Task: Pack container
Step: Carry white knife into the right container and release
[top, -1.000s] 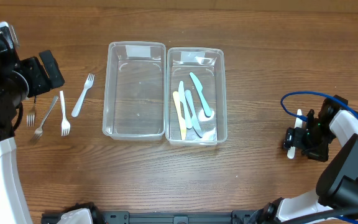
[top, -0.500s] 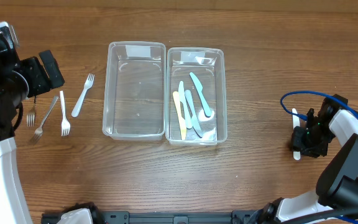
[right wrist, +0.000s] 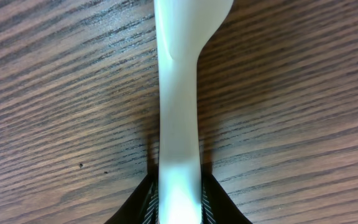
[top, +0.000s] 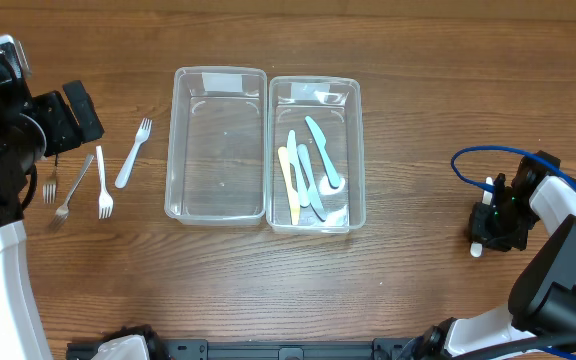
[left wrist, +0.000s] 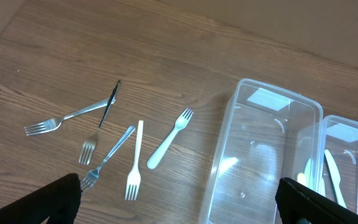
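Brown wood-grain worktop [top: 418, 110] fills every view. At its centre 2 clear boxes stand touching: the left container [top: 176, 140] bare inside, the right container [top: 359, 150] holding pastel knives [top: 323, 152]. Forks [top: 102, 182] lie loose at 9 o'clock. At 4 o'clock the right tool [top: 484, 225] is clamped on a white utensil [right wrist: 179, 93] lying on the wood, its head cut off by the frame. The left tool [left wrist: 179, 205] gapes wide, holding nothing.

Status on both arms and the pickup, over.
Left gripper open near forks. Right gripper shut on white utensil, far right. Nothing between it and containers.
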Robot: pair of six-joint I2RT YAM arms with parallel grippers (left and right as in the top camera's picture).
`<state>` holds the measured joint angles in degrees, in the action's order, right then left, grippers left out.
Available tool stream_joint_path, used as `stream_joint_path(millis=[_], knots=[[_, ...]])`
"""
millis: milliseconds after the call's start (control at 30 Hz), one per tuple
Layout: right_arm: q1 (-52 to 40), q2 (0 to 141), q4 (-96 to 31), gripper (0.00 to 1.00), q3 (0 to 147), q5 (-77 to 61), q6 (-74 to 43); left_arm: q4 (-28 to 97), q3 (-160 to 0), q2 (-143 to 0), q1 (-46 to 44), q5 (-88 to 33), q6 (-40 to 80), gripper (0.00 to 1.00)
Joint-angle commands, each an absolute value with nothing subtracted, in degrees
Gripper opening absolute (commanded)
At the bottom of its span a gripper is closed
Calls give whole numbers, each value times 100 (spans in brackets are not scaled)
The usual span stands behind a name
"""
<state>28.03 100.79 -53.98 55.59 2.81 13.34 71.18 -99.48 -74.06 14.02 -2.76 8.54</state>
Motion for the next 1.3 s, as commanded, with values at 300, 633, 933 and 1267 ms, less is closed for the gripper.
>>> stream_joint_path(millis=[300,633,933,1267], knots=[[2759,10287,-5603,4,6261,-451,1326,7026,-10027,-7415,1446,-235,725,100],[2659,9404,-5892,4,6997,-989,1210,7019,-10027,-7415,1446,-233,722,100],[1022,8344,-6713,4,8294,-875,711,7074,-10027,-7415,1446,-233,725,100],[-1697,8525,-7277,4,9238,-685,-486,7190,-10027,-7415,1444,-237,729,100]])
